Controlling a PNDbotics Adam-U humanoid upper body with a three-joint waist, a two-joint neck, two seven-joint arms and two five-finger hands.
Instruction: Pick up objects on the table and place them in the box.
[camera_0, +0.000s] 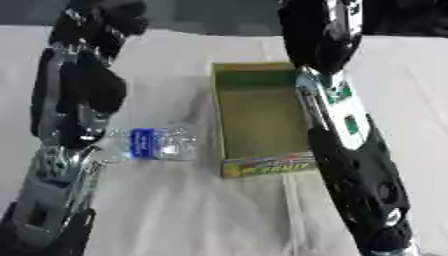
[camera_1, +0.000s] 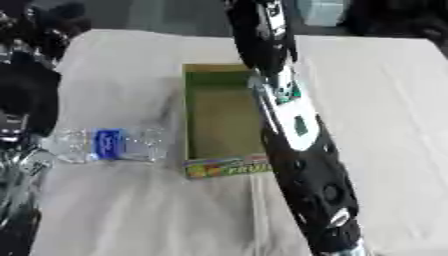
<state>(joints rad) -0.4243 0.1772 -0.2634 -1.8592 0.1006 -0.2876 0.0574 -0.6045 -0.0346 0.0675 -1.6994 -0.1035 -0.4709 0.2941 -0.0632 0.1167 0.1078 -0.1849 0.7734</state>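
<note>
A clear bottle (camera_0: 150, 144) with a blue label lay on the bench (camera_0: 184, 210) just left of the open box (camera_0: 259, 117). Both arms reached far over the bench. Whether either hand was open or closed could not be told.

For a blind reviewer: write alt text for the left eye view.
A clear plastic water bottle with a blue label lies on its side on a white-covered table, left of an open cardboard box that looks empty. Two black robot arms cross the frame on either side.

Clear plastic bottle (camera_0: 153, 144) (glossy), cardboard box (camera_0: 259, 116).
</note>
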